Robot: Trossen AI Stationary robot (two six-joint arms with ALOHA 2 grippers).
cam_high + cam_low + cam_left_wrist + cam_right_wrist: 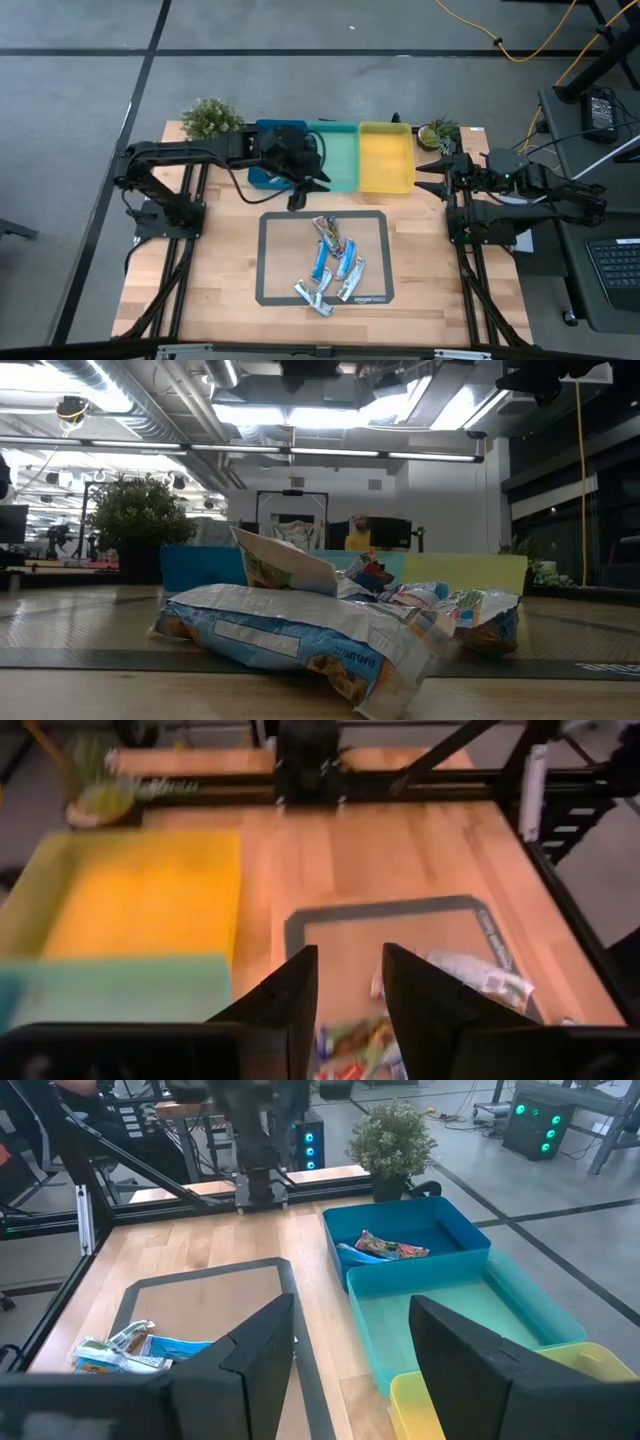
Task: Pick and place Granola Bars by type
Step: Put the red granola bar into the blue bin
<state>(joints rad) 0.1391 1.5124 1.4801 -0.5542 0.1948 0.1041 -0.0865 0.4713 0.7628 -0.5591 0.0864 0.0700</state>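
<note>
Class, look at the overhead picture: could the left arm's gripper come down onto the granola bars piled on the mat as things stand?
Probably yes. The left gripper hangs open just beyond the mat's far edge, and nothing lies between it and the granola bars.

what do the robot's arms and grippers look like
Both arms are black and jointed, each on a black frame at one side of the wooden table. The left gripper and right gripper each end in two broad, dark, wedge-shaped fingers. Black cables trail along the left arm; a green light glows on the right arm.

Grey floor (80, 100), ceiling strip lights (300, 410)
</note>
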